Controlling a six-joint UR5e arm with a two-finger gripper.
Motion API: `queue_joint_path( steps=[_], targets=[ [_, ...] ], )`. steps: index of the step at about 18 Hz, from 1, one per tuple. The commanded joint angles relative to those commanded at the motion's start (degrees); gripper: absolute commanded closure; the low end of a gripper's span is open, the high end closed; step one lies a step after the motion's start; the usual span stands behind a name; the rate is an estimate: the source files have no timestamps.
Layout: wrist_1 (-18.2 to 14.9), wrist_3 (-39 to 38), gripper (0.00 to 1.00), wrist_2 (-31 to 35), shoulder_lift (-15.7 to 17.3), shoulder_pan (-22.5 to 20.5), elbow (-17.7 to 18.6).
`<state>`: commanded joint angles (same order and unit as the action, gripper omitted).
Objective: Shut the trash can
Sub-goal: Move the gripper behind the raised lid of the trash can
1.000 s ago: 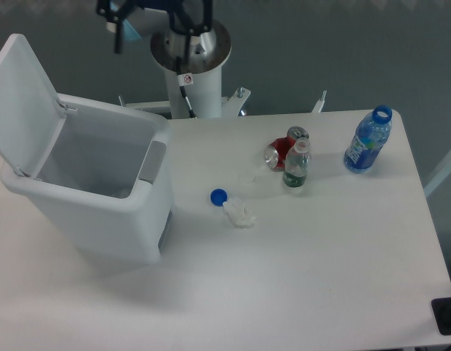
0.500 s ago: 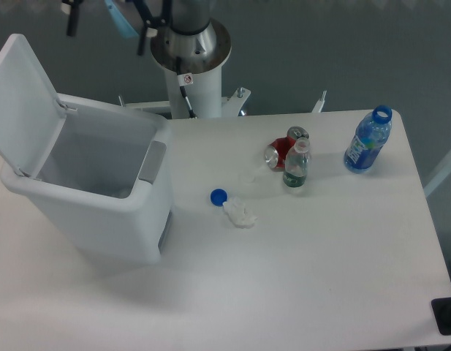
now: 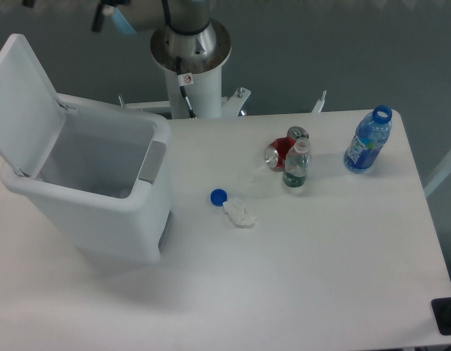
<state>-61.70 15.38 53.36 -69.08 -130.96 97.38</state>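
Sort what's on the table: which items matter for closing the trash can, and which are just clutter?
For the job:
trash can
its open lid

Just lying about:
blue bottle
small clear bottle
red can
blue cap
crumpled paper

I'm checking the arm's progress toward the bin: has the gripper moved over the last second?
Yes. The gripper has swung left from above the white pedestal toward the trash can's open lid, now mostly cut off at the top edge.
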Motion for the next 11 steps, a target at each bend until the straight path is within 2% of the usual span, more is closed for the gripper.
queue_joint_path(
  steps=[3, 7, 11],
  targets=[
    [0.00, 0.00, 0.00, -1.24, -0.44, 0.88, 0.00],
    [0.35, 0.09, 0.00, -1.33, -3.24, 3.42, -0.52],
    [3.33, 0.35, 0.00, -1.41, -5.53, 6.06, -0.88]
  ],
)
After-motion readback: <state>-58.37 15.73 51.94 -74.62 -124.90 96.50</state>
